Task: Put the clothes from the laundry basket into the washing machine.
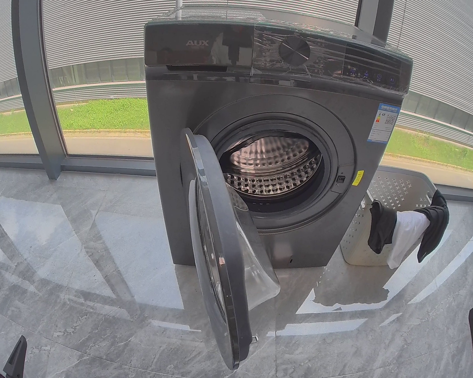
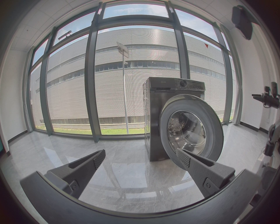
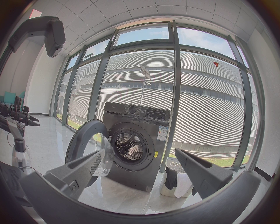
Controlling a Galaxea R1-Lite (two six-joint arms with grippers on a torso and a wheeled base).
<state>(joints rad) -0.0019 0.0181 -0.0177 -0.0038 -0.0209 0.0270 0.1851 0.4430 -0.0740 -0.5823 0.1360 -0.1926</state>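
The grey washing machine [image 1: 269, 90] stands at the centre of the head view, its round door [image 1: 213, 251] swung wide toward the lower middle. At middle right, just beside it, is the white laundry basket [image 1: 398, 190], with black and white clothes [image 1: 408, 230] draped over its front rim. Left gripper [image 2: 140, 152] at lower left and right gripper [image 3: 139, 153] at lower right are both spread wide, released.

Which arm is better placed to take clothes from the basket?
Probably right. The laundry basket with the clothes stands right of the washing machine, on the side of the open right gripper.
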